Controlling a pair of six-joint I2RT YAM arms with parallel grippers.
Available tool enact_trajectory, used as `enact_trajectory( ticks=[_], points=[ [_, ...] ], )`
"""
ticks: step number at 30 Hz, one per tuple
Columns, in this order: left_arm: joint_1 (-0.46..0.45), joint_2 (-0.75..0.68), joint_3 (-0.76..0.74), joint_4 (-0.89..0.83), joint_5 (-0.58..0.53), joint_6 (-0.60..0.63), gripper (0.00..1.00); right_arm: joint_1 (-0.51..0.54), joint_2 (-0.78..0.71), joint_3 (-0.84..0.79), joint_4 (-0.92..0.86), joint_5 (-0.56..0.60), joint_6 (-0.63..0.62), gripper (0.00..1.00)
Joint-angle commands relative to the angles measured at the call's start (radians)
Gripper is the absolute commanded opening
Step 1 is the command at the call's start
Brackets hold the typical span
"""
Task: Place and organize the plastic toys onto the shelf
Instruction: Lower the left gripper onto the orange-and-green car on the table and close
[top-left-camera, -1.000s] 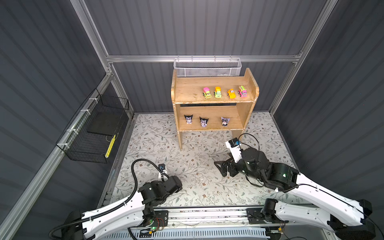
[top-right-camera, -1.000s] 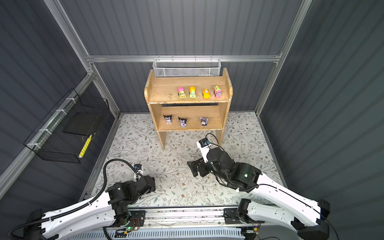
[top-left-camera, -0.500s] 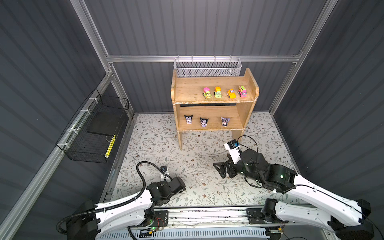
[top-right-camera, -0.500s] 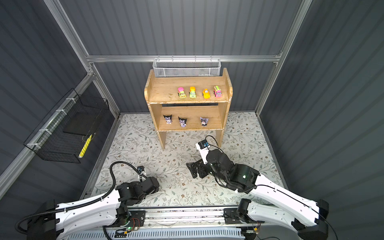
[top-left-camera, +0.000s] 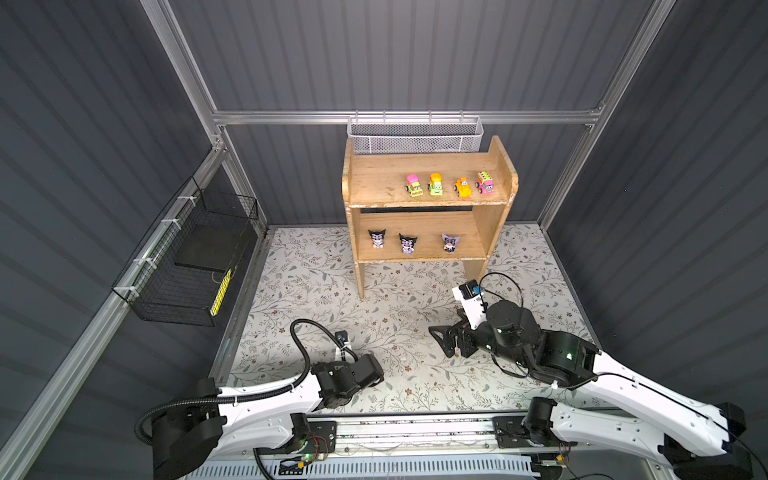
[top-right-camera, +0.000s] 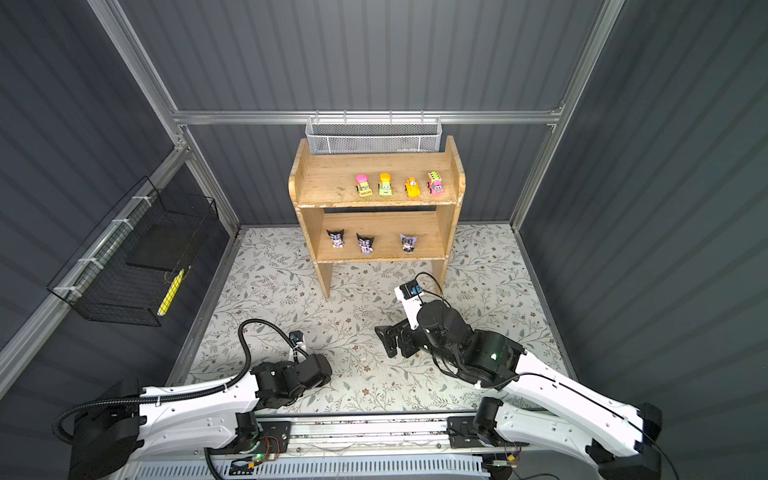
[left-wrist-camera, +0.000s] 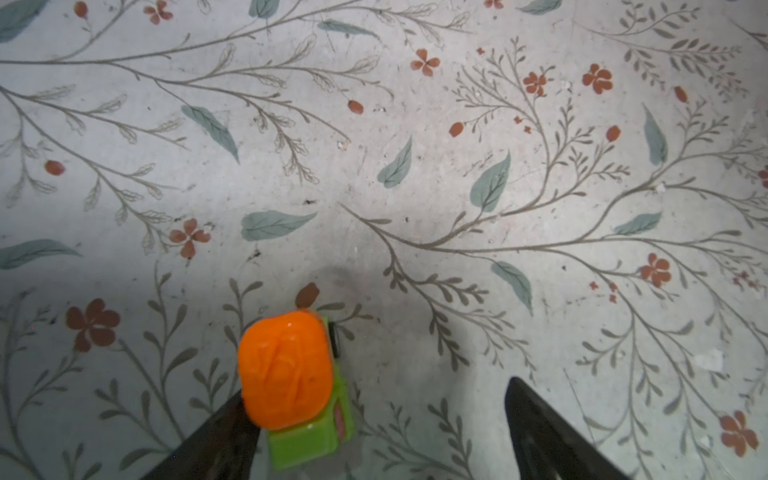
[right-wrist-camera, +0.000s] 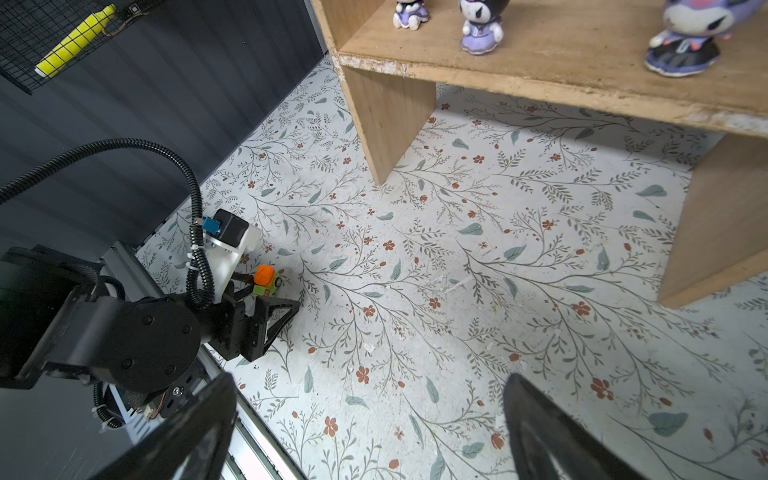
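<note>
In both top views the orange-roofed green car (left-wrist-camera: 291, 386) is being hidden beneath the left gripper (left-wrist-camera: 376, 388) and is being shown by the wrist views only. There one fingertip (left-wrist-camera: 216, 440) is being covered by its roof, and both fingers are being cut off by the picture's edge. The heads of the figurines (right-wrist-camera: 482, 29) on the shelf (right-wrist-camera: 540, 79) are being cropped in the right wrist view. The yellow thing (top-left-camera: 220, 286) in the black wire basket (top-left-camera: 166, 299) is being shown too small to identify.

Car (left-wrist-camera: 291, 374) seemingly inside left end effector (left-wrist-camera: 376, 388)
</note>
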Motion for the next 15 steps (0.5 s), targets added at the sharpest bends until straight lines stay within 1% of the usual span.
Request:
enact_trajectory(
  ticks=[1, 6, 12, 15],
  points=[
    [-0.041, -0.051, -0.001, -0.129, -0.1, -0.123, 0.89, 0.003, 0.004, -0.007, 0.004, 0.005, -0.002, 0.99],
    [-0.042, -0.101, -0.069, -0.119, -0.13, -0.188, 0.85, 0.003, 0.02, -0.003, 0.001, -0.037, 0.013, 0.99],
    [-0.042, -0.041, -0.066, -0.112, -0.165, -0.218, 0.82, 0.003, 0.018, -0.033, 0.009, -0.07, 0.046, 0.99],
    [-0.042, -0.002, -0.049, -0.106, -0.182, -0.221, 0.74, 0.003, 0.011, -0.041, 0.01, -0.074, 0.055, 0.99]
  ],
)
